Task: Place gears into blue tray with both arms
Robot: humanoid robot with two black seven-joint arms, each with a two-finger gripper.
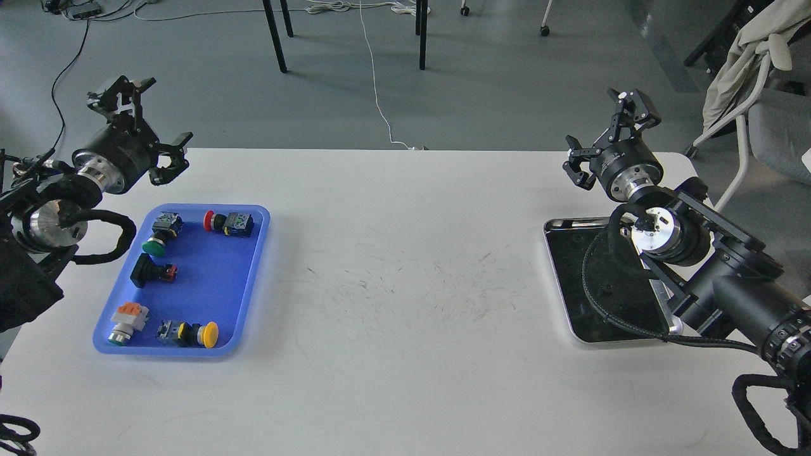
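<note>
Both claws, left (140,120) and right (608,136), spread wide, empty, raised. Blue tray (244,288) on counter (405,304) holds push-button switches (229,223); no gears discernible, perhaps small specks in silver tray (557,278). Risk: grabbing switches instead.

A table (405,304) holds a tray of push-button switches (182,278) at left; another tray (608,285), seemingly holding tiny parts, sits right.

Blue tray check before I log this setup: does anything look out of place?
The bright blue plastic tray holds five push-button switches, lying scattered at different angles; no small black gears visible there. Nothing looks spilled or damaged.
</note>
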